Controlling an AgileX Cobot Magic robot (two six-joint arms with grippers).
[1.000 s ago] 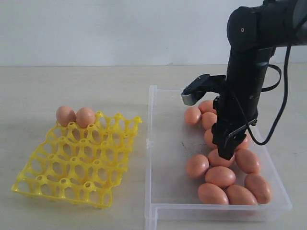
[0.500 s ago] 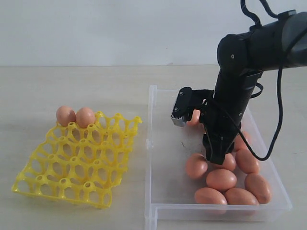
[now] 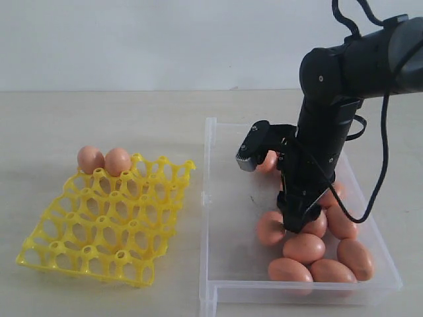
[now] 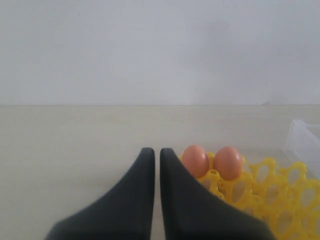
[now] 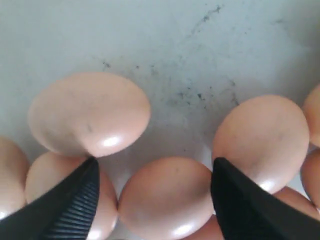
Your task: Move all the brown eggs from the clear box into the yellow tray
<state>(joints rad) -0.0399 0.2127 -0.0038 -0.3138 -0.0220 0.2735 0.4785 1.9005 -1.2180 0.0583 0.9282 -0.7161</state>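
**Where the right tool hangs spread over the egg cluster: tabletop, box, tray**

As the frames give it, the stock reads as follows.

Surface and room: pale beige tabletop (image 3: 99, 119), matte and smooth. Behind it is a plain whitish wall (image 3: 132, 39).

Clear box (image 3: 225, 198): transparent and low-walled, lying directly beneath the right tool (image 3: 295, 221). Dark scuffs (image 5: 200, 95) mark its floor just past the tool's tips.

Brown eggs (image 3: 304, 247): a loose cluster on the box floor, below and around the right tool, several partly hidden by the arm.
- All lie on their sides, long axes flat to the floor and turned in various directions.
- The middle egg (image 5: 165, 200) sits between the two tips, with a gap showing at only one side.
- The neighbouring egg (image 5: 87, 112) lies just beyond one tip, its long axis roughly parallel to the line joining the tips.

Yellow tray (image 3: 106, 224): an open-cell grid, well apart from the right tool on its left-arm side. It lies just ahead of the left tool (image 4: 157, 155).

Seated pair (image 3: 117, 161): two eggs side by side in the tray's far row, just beyond the left tool's tips. Each stands upright in its cell, long axis vertical. The remaining cells show bare.

Right tool: jaws spread wide, pointing down into the box and gripping nothing.

Left tool: jaws pressed nearly together, only a thin slit between them, holding nothing and held well above the tabletop.
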